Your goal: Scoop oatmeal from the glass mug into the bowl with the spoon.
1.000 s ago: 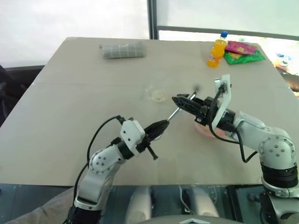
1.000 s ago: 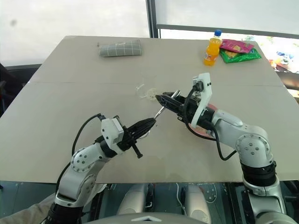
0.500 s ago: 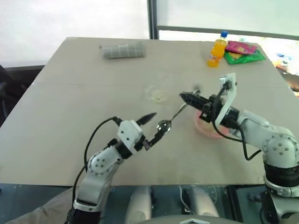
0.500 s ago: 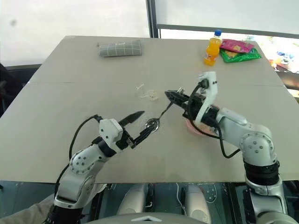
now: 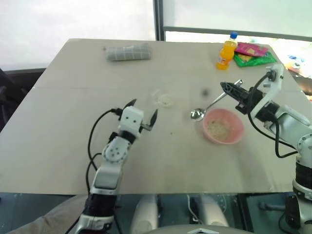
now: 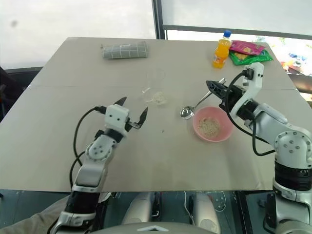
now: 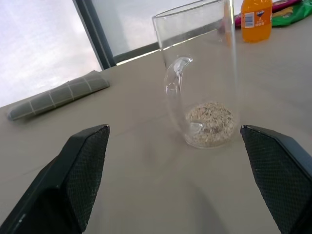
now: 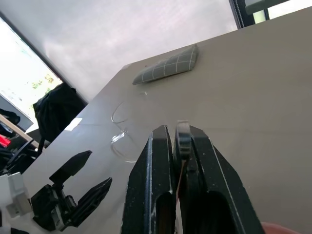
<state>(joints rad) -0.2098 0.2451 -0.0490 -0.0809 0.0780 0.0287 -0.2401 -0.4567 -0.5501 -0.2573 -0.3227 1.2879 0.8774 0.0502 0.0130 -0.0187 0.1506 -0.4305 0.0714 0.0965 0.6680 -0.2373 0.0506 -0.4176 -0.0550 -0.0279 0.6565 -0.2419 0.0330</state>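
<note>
The right gripper (image 5: 229, 89) is pinched shut on the spoon (image 5: 207, 107) handle, the scoop hanging just left of the pink bowl (image 5: 223, 126), and the left gripper (image 5: 142, 115) is wide open with nothing in it, aimed at the mug (image 7: 200, 73) near the table's middle. I think the left gripper should slide around the mug and hold it steady, so the spoon can dip down to the oatmeal (image 7: 210, 117) at the bottom without knocking the glass. A gray cloth (image 5: 128, 52), an orange bottle (image 5: 226, 51) and snack bags (image 5: 252, 54) sit far off and block nothing.
</note>
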